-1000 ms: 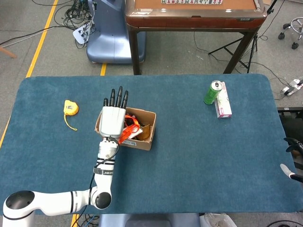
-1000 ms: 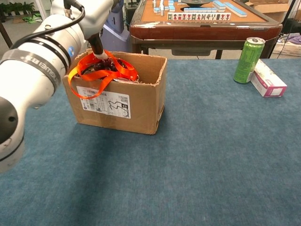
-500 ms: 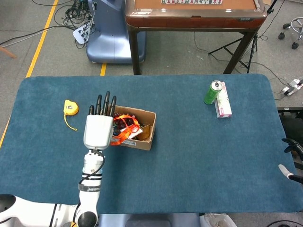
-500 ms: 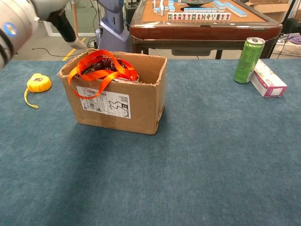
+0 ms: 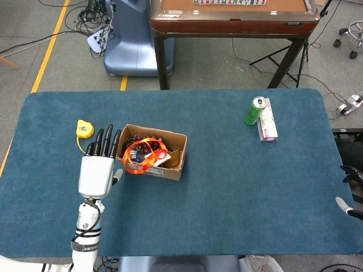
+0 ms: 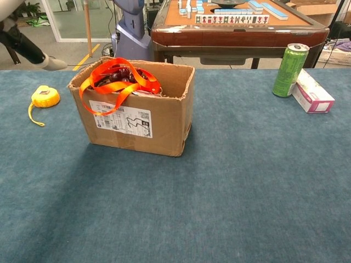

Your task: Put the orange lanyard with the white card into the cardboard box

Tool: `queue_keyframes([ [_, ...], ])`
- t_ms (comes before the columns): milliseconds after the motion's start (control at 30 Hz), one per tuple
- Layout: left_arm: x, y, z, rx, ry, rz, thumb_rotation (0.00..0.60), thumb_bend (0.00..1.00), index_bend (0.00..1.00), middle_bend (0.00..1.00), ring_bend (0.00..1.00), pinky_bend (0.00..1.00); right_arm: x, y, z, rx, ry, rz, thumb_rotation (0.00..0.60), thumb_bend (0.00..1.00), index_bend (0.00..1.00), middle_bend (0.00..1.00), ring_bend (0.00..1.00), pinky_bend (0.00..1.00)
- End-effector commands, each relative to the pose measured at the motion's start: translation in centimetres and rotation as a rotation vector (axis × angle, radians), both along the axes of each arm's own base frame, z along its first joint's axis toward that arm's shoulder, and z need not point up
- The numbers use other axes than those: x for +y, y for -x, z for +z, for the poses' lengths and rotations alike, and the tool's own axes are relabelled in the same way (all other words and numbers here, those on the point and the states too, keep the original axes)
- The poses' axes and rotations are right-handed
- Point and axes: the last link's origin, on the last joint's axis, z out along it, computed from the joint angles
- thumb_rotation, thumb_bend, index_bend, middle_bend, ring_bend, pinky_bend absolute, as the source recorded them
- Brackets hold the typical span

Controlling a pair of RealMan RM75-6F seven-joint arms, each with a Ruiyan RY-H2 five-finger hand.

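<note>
tape (image 5: pixel 84 128): yellow measuring tape with tail out, far left of tabletop (image 5: pixel 227 204), just beyond left hand; not in the way.
left hand (image 5: pixel 96 173): flat above tabletop, beside box's left end, clear of it; fingers (image 5: pixel 101 140) straight and apart, holding nothing.
lanyard (image 6: pixel 118 81): orange loops piled in left end of box, one loop draped over front rim onto the label; white card (image 5: pixel 161 160) seen only in head view, partly under the loops, inside.
box (image 6: pixel 164 123): open top, other dark contents underneath, hard to make out.
step: drop looks done, hand off the lanyard; task near finished apart from overhanging loop.
next: likely tuck that loop in or just pull arm clear; needs to avoid snagging ribbon or nudging box.
can (image 6: pixel 290 70): green, upright, far right, touching pink carton (image 6: pixel 311 91); well apart from box.
right hand (image 5: pixel 351 192): only dark bits at right edge; fingers' state unclear.
</note>
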Motion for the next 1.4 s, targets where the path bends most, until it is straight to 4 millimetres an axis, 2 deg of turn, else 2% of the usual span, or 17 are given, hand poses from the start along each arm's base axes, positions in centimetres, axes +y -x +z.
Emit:
queue_keyframes([
  [33,-0.6,1.4,-0.6,-0.040,0.009,-0.015,0.600,0.09,0.00,0.00,0.06,0.29,0.0,0.0,0.1,-0.002,0.004,0.000,0.600,0.23,0.24,0.42,0.35,0.66],
  [267,-0.9,3.1,-2.1,-0.101,0.018,-0.084,0.600,0.09,0.00,0.00,0.03,0.28,0.1,0.3,0.7,-0.014,0.027,-0.008,0.600,0.23,0.24,0.42,0.35,0.66],
  [533,-1.6,5.9,-3.0,-0.126,0.026,-0.051,0.600,0.09,0.00,0.00,0.03,0.27,0.3,0.4,1.1,-0.023,0.040,-0.008,0.600,0.23,0.24,0.42,0.35,0.66],
  [767,-3.4,8.7,-2.1,-0.112,-0.002,-0.014,0.600,0.09,0.00,0.00,0.03,0.27,0.1,0.4,0.7,-0.012,0.029,-0.011,0.600,0.23,0.24,0.42,0.35,0.66],
  [967,-5.8,11.7,-0.9,-0.082,-0.007,0.045,0.600,0.09,0.00,0.00,0.03,0.25,-0.2,0.2,0.1,0.006,0.013,-0.009,0.600,0.23,0.24,0.42,0.35,0.66],
  [1167,-8.2,14.6,0.8,-0.044,0.015,0.129,0.600,0.09,0.00,0.00,0.03,0.23,-0.6,-0.2,-1.1,0.040,-0.018,-0.010,0.600,0.23,0.24,0.42,0.35,0.66],
  [1400,-10.0,16.9,2.3,0.005,0.024,0.157,0.600,0.09,0.00,0.00,0.02,0.20,-1.1,-0.4,-2.4,0.073,-0.038,-0.014,0.600,0.23,0.24,0.42,0.35,0.66],
])
